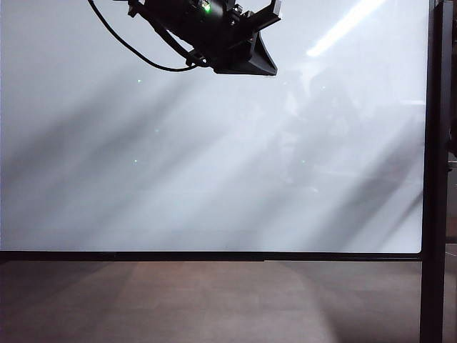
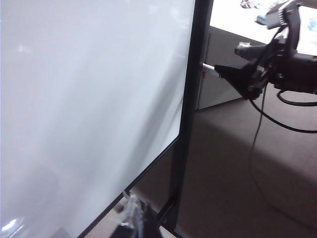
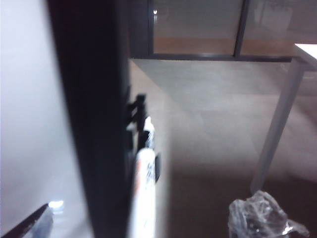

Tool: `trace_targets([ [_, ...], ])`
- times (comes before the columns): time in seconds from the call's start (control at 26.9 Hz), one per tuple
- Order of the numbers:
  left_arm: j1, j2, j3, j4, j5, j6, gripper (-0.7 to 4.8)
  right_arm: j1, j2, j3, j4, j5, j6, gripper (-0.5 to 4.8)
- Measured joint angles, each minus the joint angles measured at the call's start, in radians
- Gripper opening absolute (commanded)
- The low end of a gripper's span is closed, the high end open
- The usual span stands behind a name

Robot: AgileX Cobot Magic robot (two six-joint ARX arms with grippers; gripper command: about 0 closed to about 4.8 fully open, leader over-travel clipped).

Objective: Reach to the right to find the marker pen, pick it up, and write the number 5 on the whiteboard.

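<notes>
Directly ahead of the right gripper (image 2: 229, 73), just beyond its fingertips, we find the marker pen (image 3: 144, 188). The pen sits against the outer face of the whiteboard's side post (image 3: 91, 124), apparently seated in a dark holder (image 3: 140, 111) farther from the hand. Its long axis runs level and nearly in line with the gripper's reach, so the near end faces the hand rather than the barrel lying across it.

The right gripper's fingers stand wide apart and hold nothing. One finger (image 3: 29, 225) lies on the board side of the post, and the plastic-wrapped finger (image 3: 260, 218) lies on the far side of the pen. We judge that the fingers straddle both pen and post, so a shift away from the post looks necessary before closing. The left wrist view shows this arm stretched level past the post, with the gripper tip pointing at the pen.

The left gripper (image 1: 246, 50) hangs high in front of the whiteboard (image 1: 178, 164), well apart from the pen and much the farther hand. Its fingers are together, holding nothing. No number 5 appears on the board, so writing has not begun.
</notes>
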Motion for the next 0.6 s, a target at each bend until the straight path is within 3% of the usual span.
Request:
trace_targets([
  [0.15,0.000,0.000,0.000,0.039,0.000,0.000,-0.05,0.000,0.102,0.125,0.008,-0.023,-0.001,4.79],
  [0.41,0.000,0.000,0.000,0.085,-0.019,0.000,-0.05,0.000,0.126,0.155,-0.024,-0.048,-0.001,4.79],
  [0.48,0.001,0.000,0.000,0.085,-0.019,0.001,-0.05,-0.006,0.129,0.155,-0.033,-0.061,-0.001,3.73],
  [0.6,0.001,0.000,0.000,0.085,-0.019,0.002,-0.05,-0.013,0.135,0.155,-0.047,-0.069,-0.003,3.55],
])
